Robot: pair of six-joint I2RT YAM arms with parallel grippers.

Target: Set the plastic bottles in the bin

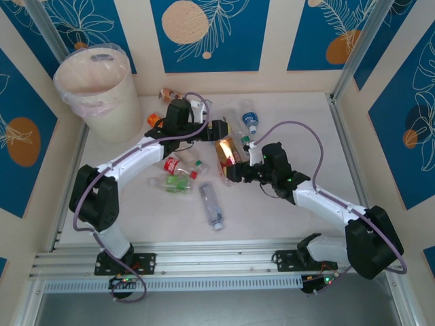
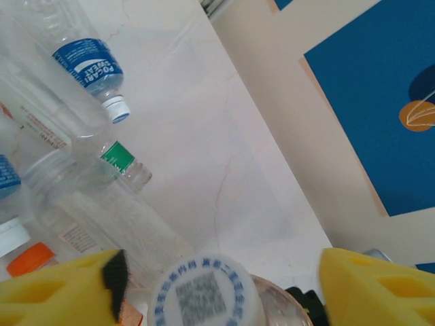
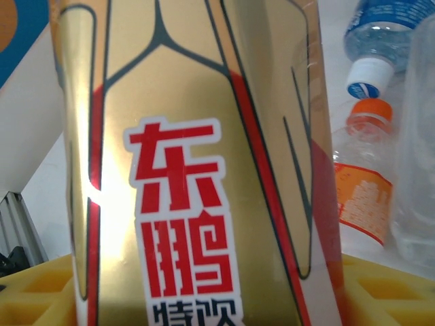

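Two claws meet on one gold bottle, the bin well off to their left.
The bag-lined bin (image 1: 102, 115) stands far left of the left claw (image 1: 222, 128), in the back corner of the desk (image 1: 306, 115). Left of both claws lie a red bottle (image 1: 173, 165) and a green bottle (image 1: 178, 182), and a clear bottle (image 1: 211, 204) lies nearer the arm bases. The left claw is open, its yellow fingers (image 2: 61, 288) spread on either side of the white cap (image 2: 204, 292) of the gold bottle (image 1: 226, 151) without touching it. The right claw (image 1: 232, 171) is clamped on that bottle lower down, with its pads (image 3: 387, 292) against both sides of the label. A blue bottle (image 1: 250, 121) lies just right of the left claw.
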